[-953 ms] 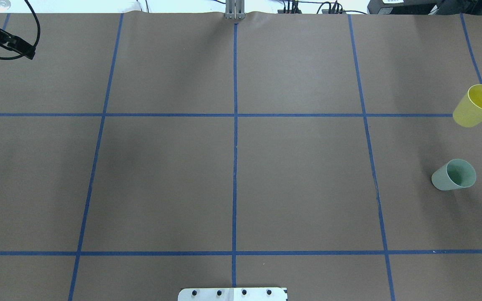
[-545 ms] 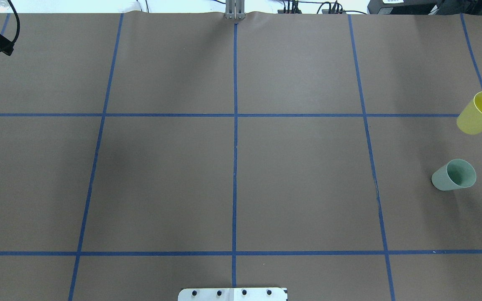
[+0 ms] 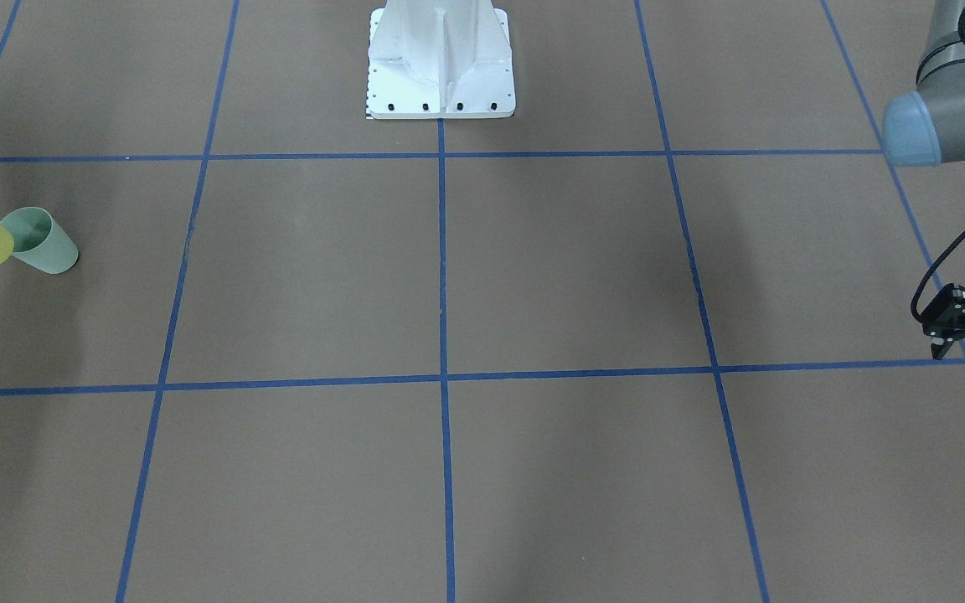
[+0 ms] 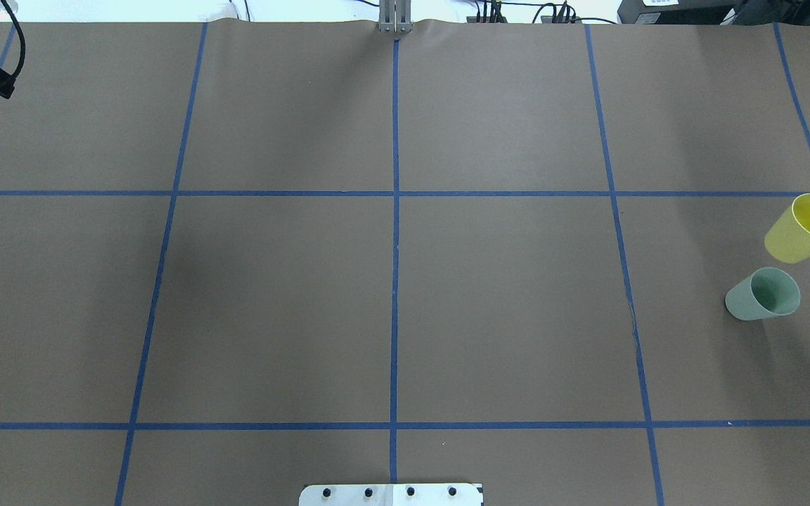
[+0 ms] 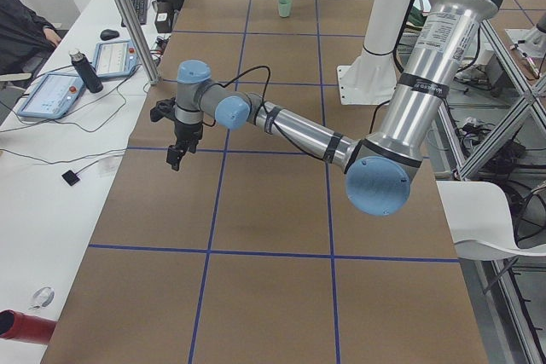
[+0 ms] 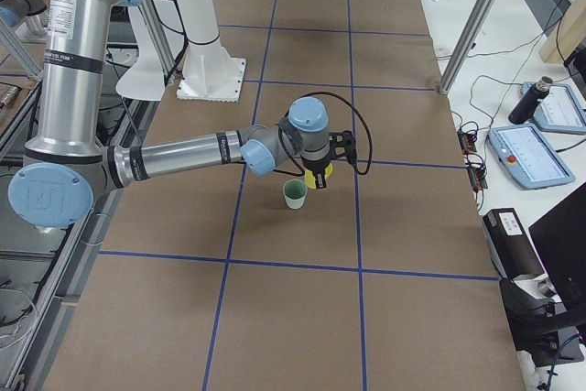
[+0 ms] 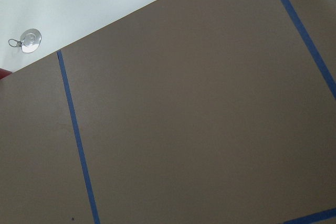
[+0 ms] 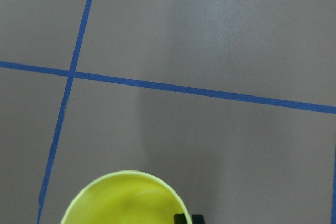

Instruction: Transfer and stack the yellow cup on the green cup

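Brown table [image 4: 271,302]; right jaws grip yellow cup [image 4: 794,237] near green cup [image 4: 756,296].

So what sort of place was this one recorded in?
Most likely a robotics lab work cell: a paper-covered table marked with a blue tape grid, teach pendants on a side bench, and aluminium frame posts around it.

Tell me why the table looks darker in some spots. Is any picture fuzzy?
Overhead view: soft shadows darken the table left of centre, and a paler sheen lies near the top. Right wrist view: the yellow cup is cropped by the bottom edge. Neither view looks fuzzy.
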`<state>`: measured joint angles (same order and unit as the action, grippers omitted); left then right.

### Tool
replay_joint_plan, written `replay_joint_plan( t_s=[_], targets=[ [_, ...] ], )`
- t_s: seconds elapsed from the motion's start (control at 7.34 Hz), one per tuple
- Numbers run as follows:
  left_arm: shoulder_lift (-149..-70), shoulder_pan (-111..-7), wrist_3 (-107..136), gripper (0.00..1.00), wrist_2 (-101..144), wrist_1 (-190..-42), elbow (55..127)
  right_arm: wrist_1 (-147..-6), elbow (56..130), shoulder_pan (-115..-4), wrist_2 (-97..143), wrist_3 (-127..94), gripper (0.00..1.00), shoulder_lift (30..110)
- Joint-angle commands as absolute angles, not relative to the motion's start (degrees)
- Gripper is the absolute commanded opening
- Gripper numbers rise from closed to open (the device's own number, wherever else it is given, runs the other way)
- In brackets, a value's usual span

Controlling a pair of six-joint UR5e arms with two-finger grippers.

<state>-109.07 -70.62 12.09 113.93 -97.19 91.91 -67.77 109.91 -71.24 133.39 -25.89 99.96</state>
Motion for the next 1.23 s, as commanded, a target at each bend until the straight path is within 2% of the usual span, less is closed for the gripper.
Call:
replay_joint_plan(
  t_s=[0.0, 1.09],
  targets=[
    [-107.9, -70.6, 12.1, 1.00, 114.1, -96.9, 90.0, -66.3, 110.0, -69.3, 133.5, -25.9, 0.00, 101.2],
    [-108.1, -70.6, 11.6, 1.00, 114.3, -96.9, 89.7, -66.3, 109.3, -67.1, 133.3, -25.9, 0.00, 102.2]
  ],
)
